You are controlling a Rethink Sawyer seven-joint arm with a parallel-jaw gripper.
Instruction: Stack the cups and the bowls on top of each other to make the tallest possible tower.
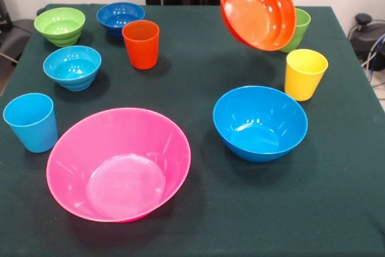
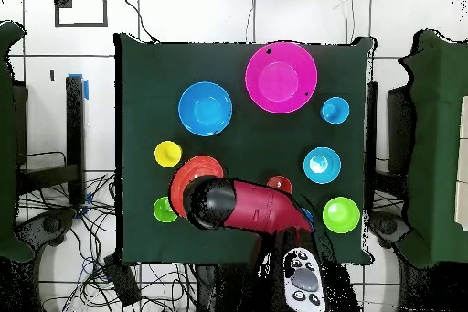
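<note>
Orange bowl point(image 1: 258, 7) aloft, tilted; others scattered.

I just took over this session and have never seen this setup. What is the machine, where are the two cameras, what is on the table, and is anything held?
It is one red and black robot arm with a gripper. One camera faces it across the table; the other looks straight down.

The large orange bowl hangs tilted above the table, seemingly held, with part of the gripper showing at its rim.

Resting separately: pink bowl, blue bowl, three small bowls, and four cups. Nothing is stacked yet.
</note>
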